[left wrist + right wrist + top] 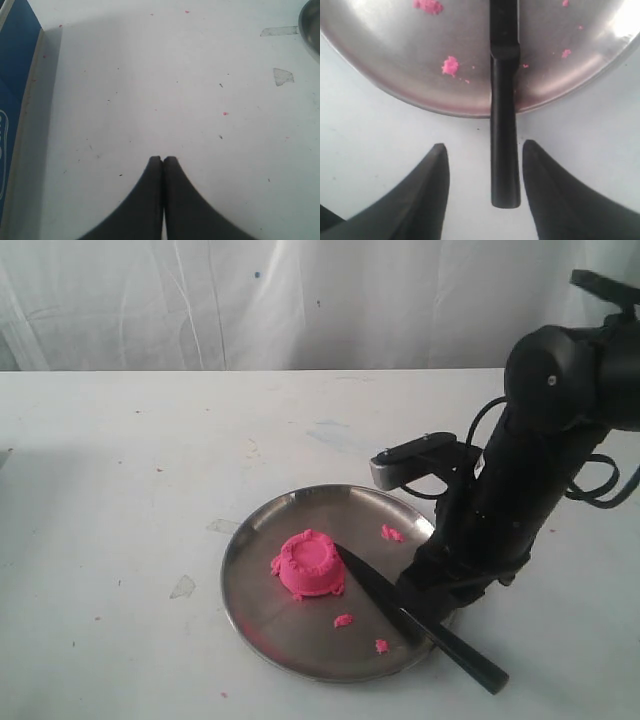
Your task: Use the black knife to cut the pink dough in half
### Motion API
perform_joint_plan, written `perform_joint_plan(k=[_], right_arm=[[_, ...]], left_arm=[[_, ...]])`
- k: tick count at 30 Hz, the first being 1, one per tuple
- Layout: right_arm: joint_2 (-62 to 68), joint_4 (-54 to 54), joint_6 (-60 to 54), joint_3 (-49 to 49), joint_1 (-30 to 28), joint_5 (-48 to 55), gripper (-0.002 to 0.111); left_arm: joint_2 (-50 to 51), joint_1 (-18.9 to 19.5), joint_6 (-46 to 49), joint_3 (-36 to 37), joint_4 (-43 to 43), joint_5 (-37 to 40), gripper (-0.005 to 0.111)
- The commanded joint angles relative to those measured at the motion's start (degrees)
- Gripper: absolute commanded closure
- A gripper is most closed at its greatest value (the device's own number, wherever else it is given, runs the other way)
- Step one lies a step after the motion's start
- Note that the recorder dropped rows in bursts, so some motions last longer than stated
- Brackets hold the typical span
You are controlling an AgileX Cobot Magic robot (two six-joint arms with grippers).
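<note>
Across the rim of the steel plate (262, 615) lies the black knife (372, 583), long axis diagonal: tip toward the pink dough (309, 563), just beside it; handle out over the counter (120, 490). My right fingers (427, 195) stand apart, above the handle without contact. My left fingers (150, 200) are pressed together.

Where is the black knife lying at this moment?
In the exterior view the black knife lies right of centre, its tip by the pink dough on the steel plate, its handle past the rim, below the jaws of the open right gripper.
</note>
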Motion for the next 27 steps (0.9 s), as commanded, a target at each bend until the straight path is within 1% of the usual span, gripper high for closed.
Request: perform_joint_plan(k=[1,10,27], right_arm=[[-4.53,3.41,-0.02,-0.03,0.05,0.37,0.064],[-9.93,3.79,-0.03,-0.03,0.05,-0.44,0.064],[-10.01,3.79,-0.03,-0.03,0.05,-3.02,0.064]], left_arm=[[-0.22,-0.12,-0.04,0.20,-0.38,0.84,0.107],[-0.22,-0.12,-0.04,0.20,-0.38,0.84,0.107],[-0.22,-0.12,-0.04,0.20,-0.38,0.84,0.107]])
